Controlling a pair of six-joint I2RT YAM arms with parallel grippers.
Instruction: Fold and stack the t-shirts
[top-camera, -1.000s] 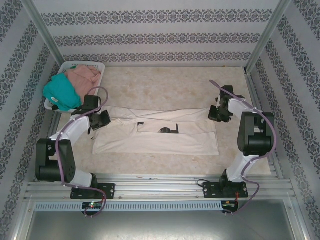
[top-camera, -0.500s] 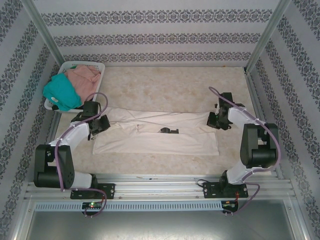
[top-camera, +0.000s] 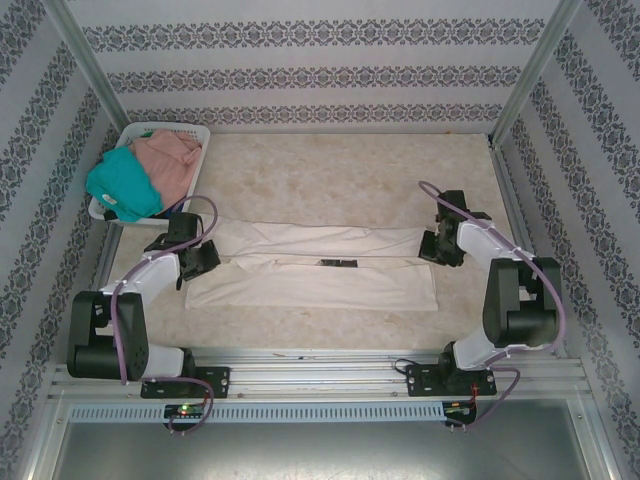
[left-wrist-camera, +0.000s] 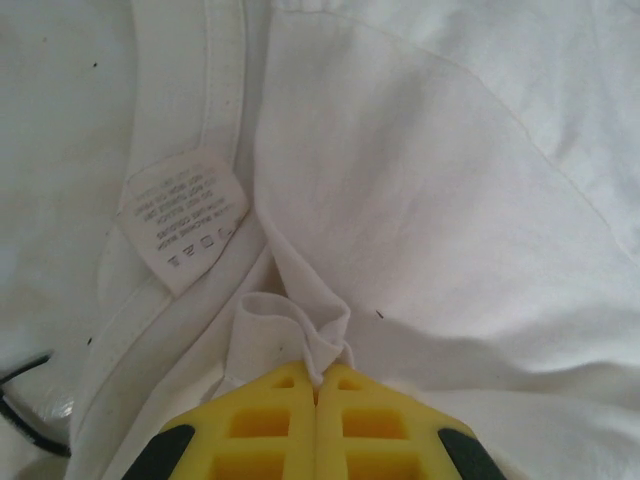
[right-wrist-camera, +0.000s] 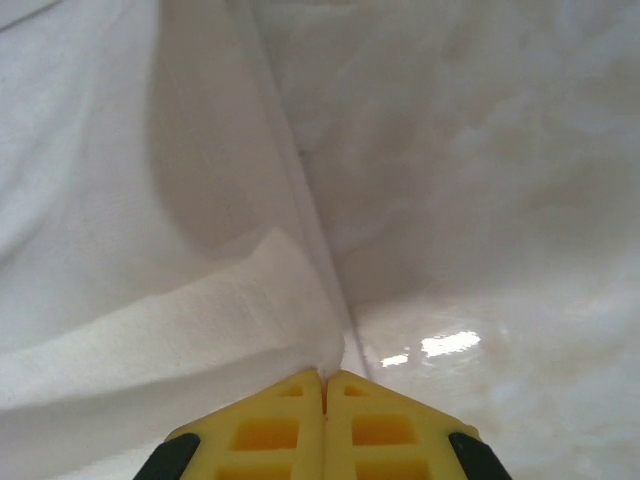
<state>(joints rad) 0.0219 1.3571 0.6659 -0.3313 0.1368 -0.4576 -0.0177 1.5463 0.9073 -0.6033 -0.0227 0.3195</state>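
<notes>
The cream t-shirt (top-camera: 320, 285) lies stretched in a long band across the middle of the worktop (top-camera: 340, 170), running left to right between the two arms. The left gripper (top-camera: 208, 262) is closed on its left end. Seen from the wrist, the yellow fingertips (left-wrist-camera: 280, 420) pinch only a small tuck of fabric just near the collar, with the care label (left-wrist-camera: 185, 220) lying beside it. The right gripper (top-camera: 430, 250) is likewise closed on the shirt's right end, nipping a thin folded edge right at its tips. The teal t-shirt (top-camera: 122, 185) and the pink t-shirt (top-camera: 170, 152) wait heaped in the white basket (top-camera: 195, 135) at the far left corner. To my eye the worry is how little cloth each grip has: a pull along the shirt's length, or one arm travelling ahead of the other, could slide the fabric out of one pinch and drop that end, leaving the fold crooked. The bunched pleat at the collar could also get pressed into the fold as a lump. If the two ends are let go unevenly, the top layer would likely land askew over the lower one.
</notes>
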